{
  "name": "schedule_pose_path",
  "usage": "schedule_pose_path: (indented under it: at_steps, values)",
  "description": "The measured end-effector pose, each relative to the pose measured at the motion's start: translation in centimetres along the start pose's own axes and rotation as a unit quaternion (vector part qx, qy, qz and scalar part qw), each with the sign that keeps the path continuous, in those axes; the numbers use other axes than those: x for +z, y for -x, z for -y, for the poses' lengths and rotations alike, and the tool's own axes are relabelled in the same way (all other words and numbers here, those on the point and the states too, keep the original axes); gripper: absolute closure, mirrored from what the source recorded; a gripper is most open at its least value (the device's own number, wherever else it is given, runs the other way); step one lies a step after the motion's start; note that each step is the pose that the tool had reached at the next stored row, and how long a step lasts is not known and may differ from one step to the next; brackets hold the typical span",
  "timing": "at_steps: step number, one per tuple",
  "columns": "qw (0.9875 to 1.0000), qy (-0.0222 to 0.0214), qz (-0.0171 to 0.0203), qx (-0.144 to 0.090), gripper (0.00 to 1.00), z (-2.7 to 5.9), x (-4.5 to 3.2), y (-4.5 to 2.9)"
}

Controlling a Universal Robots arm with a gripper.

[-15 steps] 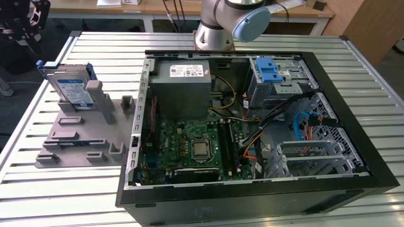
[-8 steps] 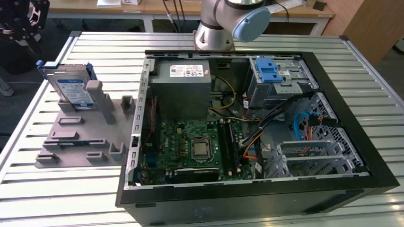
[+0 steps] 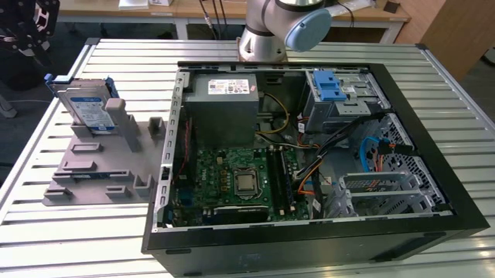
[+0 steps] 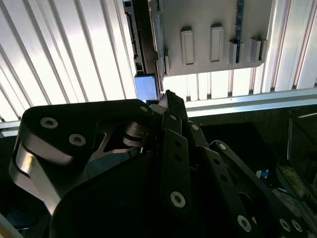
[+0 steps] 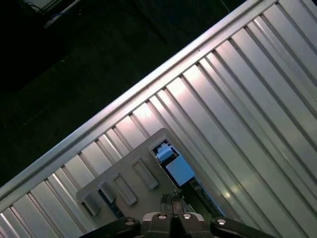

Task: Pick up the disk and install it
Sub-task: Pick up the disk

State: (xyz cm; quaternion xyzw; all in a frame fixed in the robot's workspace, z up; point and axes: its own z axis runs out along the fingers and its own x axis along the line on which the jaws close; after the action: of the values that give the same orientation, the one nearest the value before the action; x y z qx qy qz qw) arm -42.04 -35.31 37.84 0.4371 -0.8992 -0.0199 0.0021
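Silver disk (image 3: 85, 109), blue-framed, standing upright

Blue-railed disk (image 3: 87, 110) upright in grey stand (image 3: 93, 168)

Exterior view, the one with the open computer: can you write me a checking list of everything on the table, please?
Surface: slatted metal table, carrying a grey holder and an open computer case.
Job's things: the disk stands upright in the grey holder, to the exterior view's left of the computer case; not yet installed.
Clutter: a memory stick in the grey holder.
Grippers: the gripper hangs above the grey holder in the first wrist view, apart from the disk.
Cables: blue, orange and yellow cables run inside the computer case.
Surroundings: the arm rises behind the computer case; desks stand beyond the table.
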Motion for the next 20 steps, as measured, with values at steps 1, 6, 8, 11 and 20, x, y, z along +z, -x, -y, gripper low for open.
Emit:
schedule_pose_path:
  at_steps: [1,6,8,11,20]
  values:
    - [1.0,0.0,-0.0002,-0.004,0.89,0.0,0.0,0.0]
    - [0.9997,0.0003,-0.0009,-0.023,0.89,0.0,0.0,0.0]
    - [0.9995,0.0004,-0.0012,-0.03,0.89,0.0,0.0,0.0]
    - [0.9991,0.0005,-0.0016,-0.041,0.89,0.0,0.0,0.0]
    - [0.9959,0.0012,-0.0034,-0.09,0.89,0.0,0.01,0.0]
